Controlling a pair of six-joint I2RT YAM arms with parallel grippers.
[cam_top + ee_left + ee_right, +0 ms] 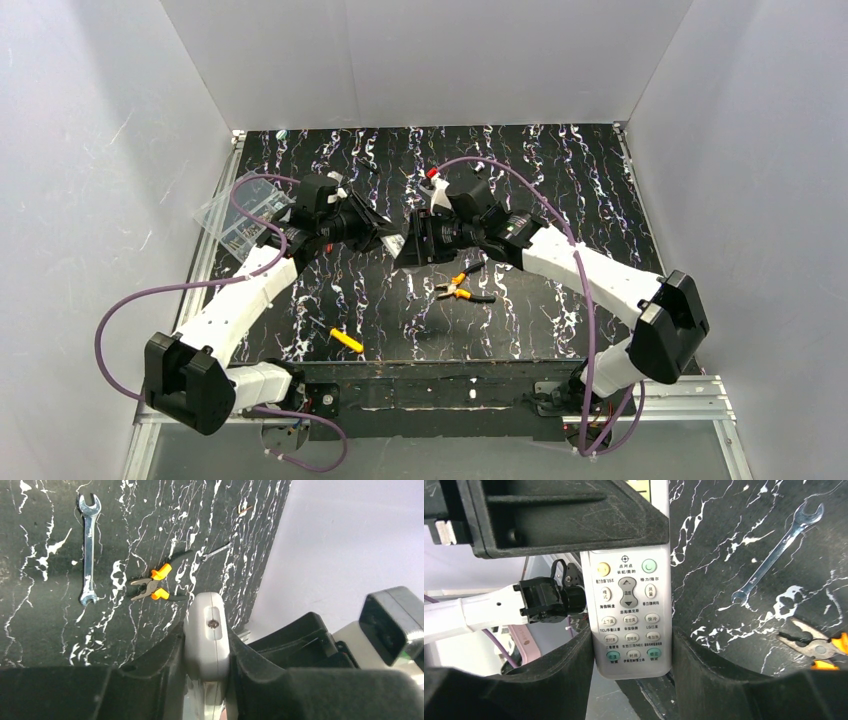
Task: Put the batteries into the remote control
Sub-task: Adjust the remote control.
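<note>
left gripper [206, 647]: clenched on the remote control [631, 610]. from its wrist cam we see the jaws pinching the white body, which shows edge-on with one screw [212, 624] facing us. everything below the pads is hidden by the fingers.

right gripper [631, 632]: jaws partly closed and grasping the same remote control by its two long sides, both pads touching the plastic, button face toward its camera. one black finger [564, 520] of the left gripper crosses the upper end and covers most of what lies above the top button row.

so we have both grippers on the handset at once, holding it off the table [560, 180] over the middle of the mat, between the two wrists.

writing: the button labels are in chinese. the only latin letters we can read are "tcl", "lg" and "nec", under the lower rows. there is a yellow round button at top left, a green one at top right and two green ones in the bottom row.

around:
- the pliers [462, 289] lie on the table just in front of the right wrist
- a wrench [88, 550] lies flat, well apart from the pliers
- a yellow-handled tool [346, 340] is near the front edge
- a clear plastic box [240, 215] is at the left edge, beside the left arm
- a small red item [432, 173] sits behind the right wrist, too small for us to identify
</note>
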